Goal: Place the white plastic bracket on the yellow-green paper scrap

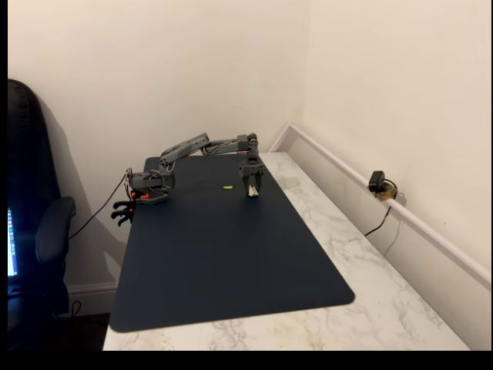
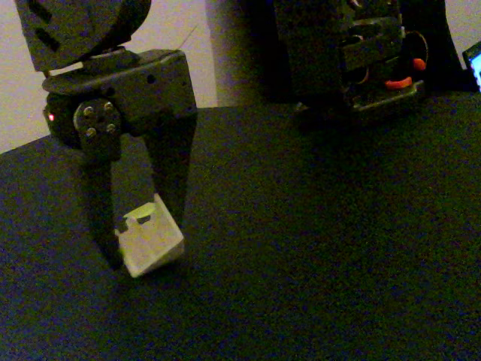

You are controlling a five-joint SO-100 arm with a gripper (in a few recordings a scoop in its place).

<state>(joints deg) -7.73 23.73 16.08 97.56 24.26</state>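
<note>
I see the arm (image 1: 208,145) stretched out from its base (image 1: 150,187) at the far left corner of the dark blue mat (image 1: 231,254), with the wrist bent so the gripper (image 1: 252,189) points straight down near the mat's far edge. In the close fixed view the gripper (image 2: 143,233) is seen from low down, and its two dark fingers (image 2: 174,180) hang vertically with the white bracket (image 2: 150,241) between their tips. The fingers are closed onto the bracket, one against each side of it. The bracket sits tilted, one corner pointing down, its lower edge at or just above the mat; I cannot tell whether it touches. In the wide fixed view the bracket (image 1: 253,191) shows as a pale speck at the gripper tip.

The yellow-green scrap (image 1: 228,187) lies flat on the mat, to the left of the gripper in that view, near but clearly apart from it. The bracket is not on the scrap.

The mat lies on a white marbled tabletop (image 1: 362,254). A small black device (image 1: 377,182) with a cable sits on the wall rail at right. A dark chair (image 1: 35,231) stands at the left edge.
</note>
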